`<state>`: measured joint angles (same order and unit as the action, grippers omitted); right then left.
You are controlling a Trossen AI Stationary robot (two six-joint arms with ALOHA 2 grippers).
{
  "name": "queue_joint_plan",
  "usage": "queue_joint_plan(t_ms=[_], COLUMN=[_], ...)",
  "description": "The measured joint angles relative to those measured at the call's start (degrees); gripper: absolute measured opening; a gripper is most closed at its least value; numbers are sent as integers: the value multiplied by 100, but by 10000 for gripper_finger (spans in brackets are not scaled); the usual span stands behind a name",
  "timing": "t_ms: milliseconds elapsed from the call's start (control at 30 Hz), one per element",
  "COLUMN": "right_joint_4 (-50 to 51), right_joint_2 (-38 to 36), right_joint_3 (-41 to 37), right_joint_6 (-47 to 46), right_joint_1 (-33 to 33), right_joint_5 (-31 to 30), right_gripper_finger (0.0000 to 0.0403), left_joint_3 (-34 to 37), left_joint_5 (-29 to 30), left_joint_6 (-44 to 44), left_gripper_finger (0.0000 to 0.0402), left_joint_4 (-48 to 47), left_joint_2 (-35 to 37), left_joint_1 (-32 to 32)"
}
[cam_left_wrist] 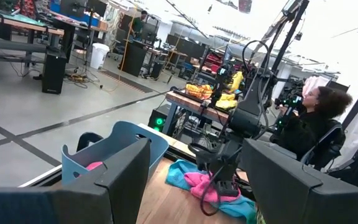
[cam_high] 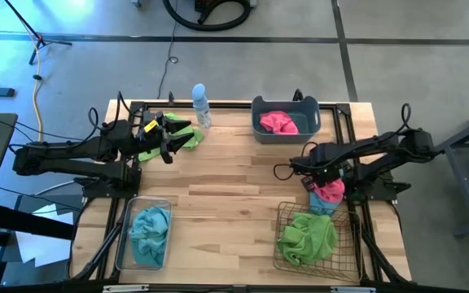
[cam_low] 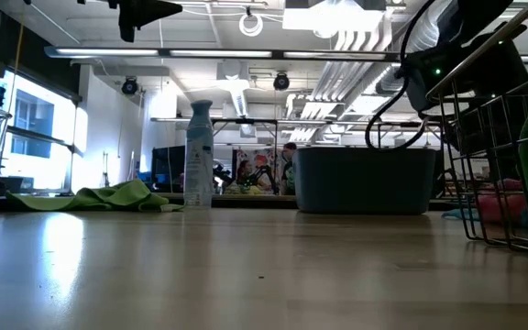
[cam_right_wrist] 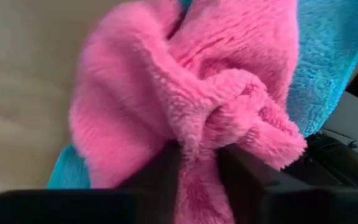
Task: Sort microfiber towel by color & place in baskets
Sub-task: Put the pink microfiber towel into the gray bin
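A pink microfiber towel (cam_high: 330, 190) lies crumpled on a teal one (cam_high: 323, 205) at the table's right side, just far of the wire-mesh basket (cam_high: 344, 259). My right gripper (cam_right_wrist: 199, 171) points down onto it and is closing on it. A lime green towel (cam_high: 187, 139) lies flat at the far left. My left gripper (cam_left_wrist: 197, 190) hovers level above it, open and holding nothing. Another green towel (cam_high: 308, 236) is in the wire basket, a teal one (cam_high: 150, 229) in the clear bin (cam_high: 124, 244), and a pink one (cam_high: 277, 122) in the grey-blue tub (cam_high: 309, 112). My right gripper has a raised fold (cam_right_wrist: 197, 152) of the pink towel between its two fingers (cam_right_wrist: 163, 174). The fingers come from above, pointing steeply down. The rest of the towel still lies bunched on the teal towel and the table.
A small clear bottle with a blue top (cam_high: 200, 104) stands at the far edge, right of the left gripper. The table's middle is bare wood (cam_high: 234, 187). A person (cam_left_wrist: 309, 121) sits beyond the table's right side.
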<state>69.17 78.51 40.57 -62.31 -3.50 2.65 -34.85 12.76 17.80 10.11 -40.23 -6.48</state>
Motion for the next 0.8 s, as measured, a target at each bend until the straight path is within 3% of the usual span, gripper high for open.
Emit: queue_joint_plan(t_ms=[67,133,433,800], right_joint_4=[90,180,1111,1172], right_joint_2=[-27,-53,-282,-631], right_joint_3=[87,237,1531,3461], right_joint_6=[128,247,882,1151], right_joint_1=[99,182,270,268], right_joint_5=[74,79,30,-872], right_gripper_finger=[36,13,3,1], left_joint_3=[0,0,0,0], left_joint_5=[-1,0,1,1], left_joint_6=[-1,-4,-4,-2], left_gripper_finger=[243,243,243,243], left_joint_4=[0,0,-2,0], left_joint_2=[0,0,1,0], left_joint_1=[0,0,0,0])
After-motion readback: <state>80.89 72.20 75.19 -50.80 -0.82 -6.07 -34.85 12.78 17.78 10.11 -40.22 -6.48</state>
